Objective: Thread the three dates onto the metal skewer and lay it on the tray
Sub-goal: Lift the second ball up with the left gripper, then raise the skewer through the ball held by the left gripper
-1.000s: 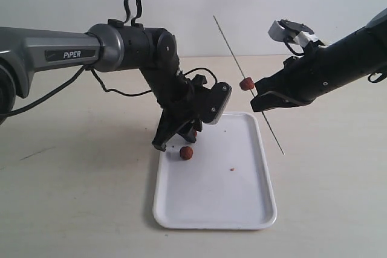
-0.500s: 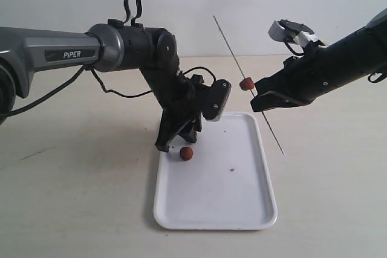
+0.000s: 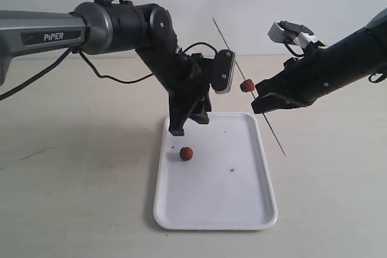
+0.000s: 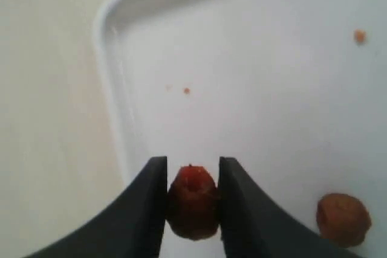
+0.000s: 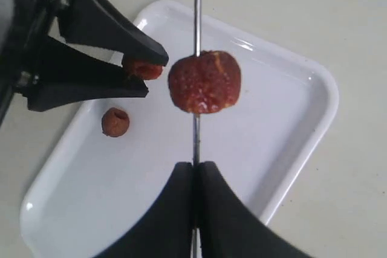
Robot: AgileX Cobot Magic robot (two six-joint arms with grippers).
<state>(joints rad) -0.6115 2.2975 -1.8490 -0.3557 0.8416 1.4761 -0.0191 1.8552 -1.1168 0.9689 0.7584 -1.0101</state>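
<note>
**Entry 1: hazards**
- Metal skewer (image 3: 228, 43): a thin rod pinched at one spot only. In the exterior frame it slants from upper centre down to right of centre. A sideways shove from an incoming date would likely swivel or bow it, and the tip would miss.
- Left arm's camera housing (image 3: 224, 70): just beside the skewer shaft. A lift along the present line could knock the rod askew.
- Held date (image 4: 192, 200): soft and wrinkled, gripped by its flanks. Too hard a squeeze may crush it. Too slack a squeeze drops it onto the tray (image 3: 254, 206).
- Skewer's free upper tip: well apart from the held date, so a long, accurate carry looks necessary.

**Entry 2: positions**
- Left jaws: clenched on the held date, which fills the gap with both inner faces touching it. They hang at centre frame over the tray's far-left corner.
- Right jaws: clamped tight on the skewer, right of centre, with the rod running out between them.
- Threaded date (image 3: 246, 85): already on the rod, near the right jaws on the upper side but apart from them.
- Third date (image 3: 187, 153): loose on the tray's left part, lower in the frame than the left jaws, touched by nothing.
- Red crumb (image 3: 232, 169): mid-tray.
- Table (image 3: 72, 197): pale, carries the tray.
</note>
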